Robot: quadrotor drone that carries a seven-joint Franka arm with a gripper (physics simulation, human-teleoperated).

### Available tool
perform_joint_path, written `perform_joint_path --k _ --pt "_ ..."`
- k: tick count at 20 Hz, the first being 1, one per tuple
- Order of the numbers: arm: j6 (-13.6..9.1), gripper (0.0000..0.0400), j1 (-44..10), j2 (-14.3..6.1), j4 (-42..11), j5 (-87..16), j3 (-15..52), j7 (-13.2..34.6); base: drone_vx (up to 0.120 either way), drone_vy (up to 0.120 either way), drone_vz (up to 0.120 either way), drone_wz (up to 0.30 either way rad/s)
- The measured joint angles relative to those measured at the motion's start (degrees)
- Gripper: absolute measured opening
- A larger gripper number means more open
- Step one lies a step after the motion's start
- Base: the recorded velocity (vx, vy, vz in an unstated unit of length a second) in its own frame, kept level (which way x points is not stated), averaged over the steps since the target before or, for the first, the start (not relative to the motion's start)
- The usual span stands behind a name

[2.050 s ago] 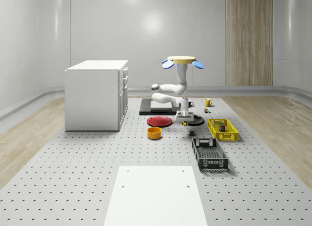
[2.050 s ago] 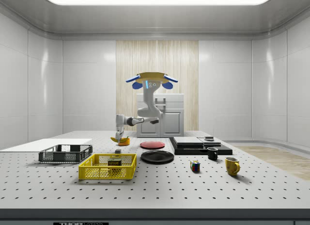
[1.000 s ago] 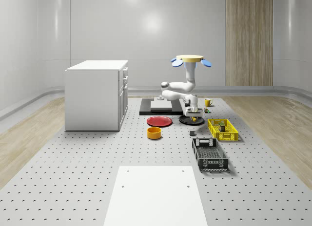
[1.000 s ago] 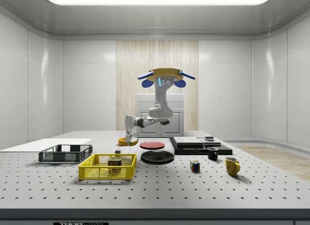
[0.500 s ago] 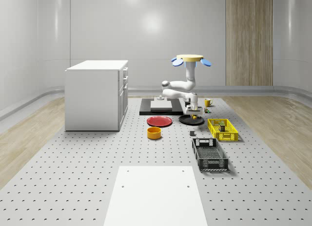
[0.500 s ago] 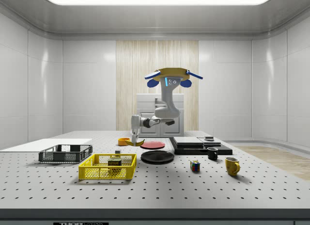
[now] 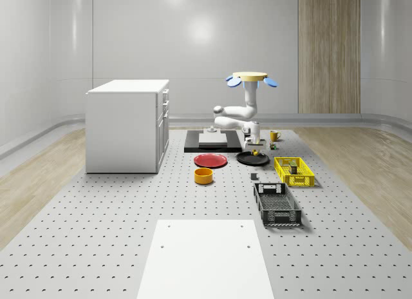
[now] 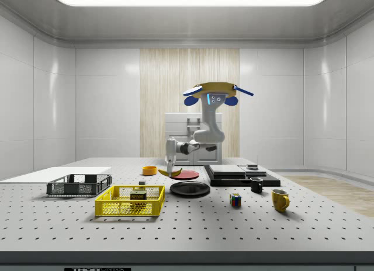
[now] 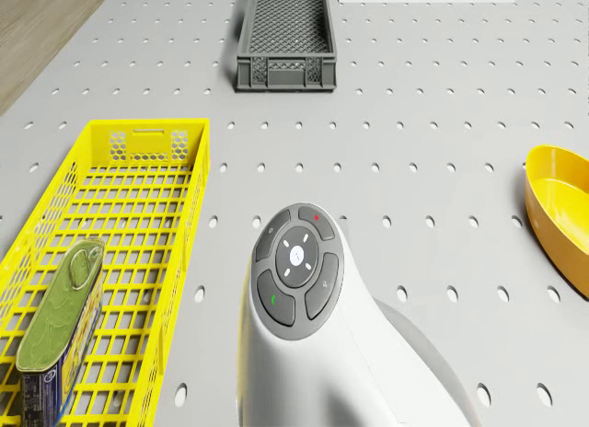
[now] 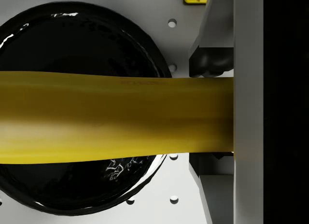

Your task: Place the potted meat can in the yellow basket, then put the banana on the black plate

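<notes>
Above the black plate (image 8: 190,188) the tool (image 8: 170,171) hangs with the banana (image 8: 170,173) clamped between its fingers (image 10: 218,60); seen from the wrist, the banana lies straight across the plate, with the glossy black rim (image 10: 87,14) showing beyond it on both sides. From the side, the banana is clear of the plate, over the plate's edge toward the side view's left. The drone (image 8: 218,91) hovers high over the worktop (image 8: 193,224), about above the dark slab (image 8: 242,175) that lies just behind the plate, and its white arm (image 8: 201,134) reaches down and toward the side view's left to the tool. Inside the yellow basket (image 9: 138,174) lies the meat can (image 9: 57,312), upright near the middle. A grey crate (image 9: 282,36) sits beyond the basket, and an orange bowl (image 9: 561,215) stands apart from both on the bare worktop. A red plate (image 7: 210,160) lies just beside the black one.
</notes>
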Motion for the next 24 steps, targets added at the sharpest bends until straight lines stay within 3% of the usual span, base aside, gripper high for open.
perform_joint_path --k 21,24 --pt "0.01 0.0201 -0.01 -0.02 0.00 0.01 0.00 0.01 -0.120 0.000 -0.002 0.000" --pt "0.29 0.0201 -0.10 -0.05 0.20 -0.55 -0.60 0.02 -0.027 0.000 0.000 0.000"
